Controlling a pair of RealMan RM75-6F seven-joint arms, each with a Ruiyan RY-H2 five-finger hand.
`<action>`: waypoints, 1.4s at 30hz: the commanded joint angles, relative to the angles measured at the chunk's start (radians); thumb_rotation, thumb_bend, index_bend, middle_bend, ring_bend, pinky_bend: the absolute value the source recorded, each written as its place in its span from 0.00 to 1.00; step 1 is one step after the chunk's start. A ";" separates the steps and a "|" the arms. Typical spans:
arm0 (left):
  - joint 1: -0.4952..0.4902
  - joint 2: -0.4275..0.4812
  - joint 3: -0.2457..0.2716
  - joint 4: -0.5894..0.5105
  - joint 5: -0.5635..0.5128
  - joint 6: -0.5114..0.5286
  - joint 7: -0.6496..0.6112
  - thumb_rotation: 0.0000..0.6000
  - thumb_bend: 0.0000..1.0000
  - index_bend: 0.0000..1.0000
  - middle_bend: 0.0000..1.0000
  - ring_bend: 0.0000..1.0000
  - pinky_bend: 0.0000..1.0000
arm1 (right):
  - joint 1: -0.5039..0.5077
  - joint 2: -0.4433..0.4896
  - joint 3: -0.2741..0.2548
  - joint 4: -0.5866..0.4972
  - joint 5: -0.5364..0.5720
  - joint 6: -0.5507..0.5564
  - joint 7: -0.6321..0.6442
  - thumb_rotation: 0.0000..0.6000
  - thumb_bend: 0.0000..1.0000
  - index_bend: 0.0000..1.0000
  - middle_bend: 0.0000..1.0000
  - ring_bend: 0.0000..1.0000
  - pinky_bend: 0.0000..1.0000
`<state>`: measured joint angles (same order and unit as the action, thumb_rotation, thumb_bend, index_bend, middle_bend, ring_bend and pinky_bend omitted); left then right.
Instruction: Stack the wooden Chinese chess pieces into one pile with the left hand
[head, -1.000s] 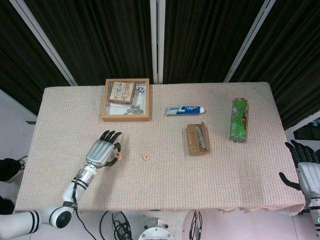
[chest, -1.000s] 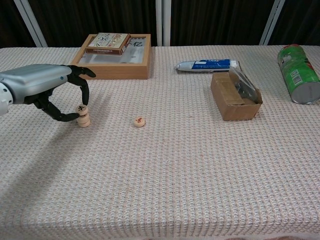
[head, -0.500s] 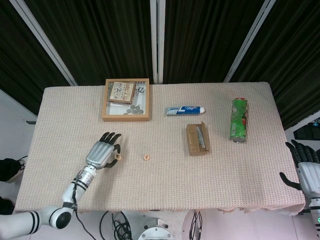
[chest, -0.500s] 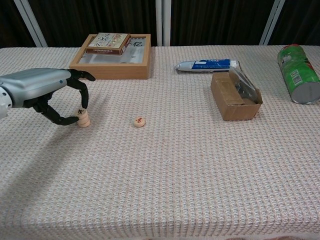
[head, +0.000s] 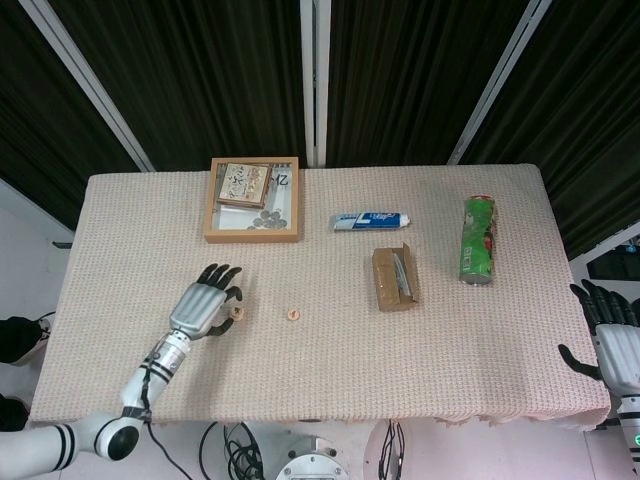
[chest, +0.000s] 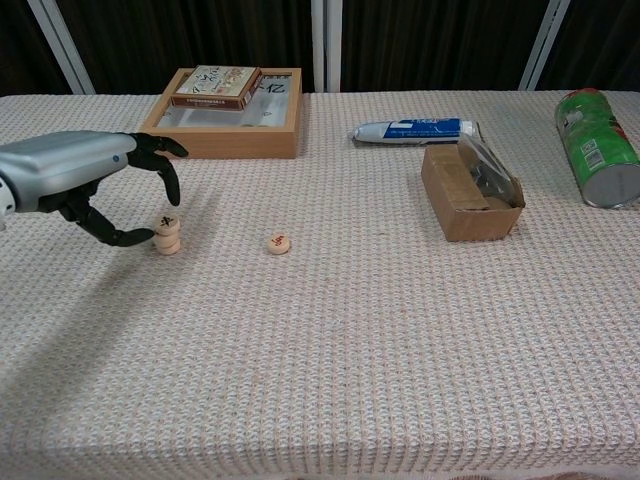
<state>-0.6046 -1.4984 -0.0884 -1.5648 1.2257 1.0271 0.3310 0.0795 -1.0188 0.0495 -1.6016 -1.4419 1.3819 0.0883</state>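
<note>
A short pile of round wooden chess pieces (chest: 167, 236) stands on the cloth at the left, and shows in the head view as the pile (head: 237, 313). One more piece (chest: 279, 243) lies flat to its right, apart from it, also visible as the single piece (head: 292, 316). My left hand (chest: 90, 180) hovers just left of the pile with its fingers arched apart. One finger hangs above the top piece and the thumb tip sits close beside the pile. It holds nothing. My right hand (head: 615, 340) rests off the table's right edge, fingers spread.
A wooden tray (chest: 230, 143) holding a flat box stands at the back left. A toothpaste tube (chest: 415, 129), an open cardboard box (chest: 470, 195) and a green can (chest: 595, 145) lie to the right.
The left hand's finger has lifted off the top piece and the hand has drawn back slightly to the left. The pile stays standing. The right hand has not moved.
</note>
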 joint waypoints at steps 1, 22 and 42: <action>0.004 0.004 -0.005 -0.018 0.024 0.025 -0.011 1.00 0.31 0.36 0.05 0.00 0.00 | 0.000 -0.001 0.000 0.002 0.001 0.000 0.000 1.00 0.22 0.00 0.00 0.00 0.00; -0.100 -0.214 -0.082 -0.113 -0.279 0.071 0.342 1.00 0.24 0.36 0.06 0.00 0.00 | -0.001 -0.016 -0.004 0.039 0.002 -0.008 0.032 1.00 0.22 0.00 0.00 0.00 0.00; -0.194 -0.323 -0.117 0.032 -0.433 0.045 0.426 1.00 0.24 0.36 0.06 0.00 0.00 | -0.007 -0.023 -0.003 0.081 0.004 -0.009 0.086 1.00 0.22 0.00 0.00 0.00 0.00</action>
<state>-0.7972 -1.8204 -0.2056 -1.5340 0.7942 1.0730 0.7580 0.0729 -1.0413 0.0461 -1.5208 -1.4383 1.3727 0.1745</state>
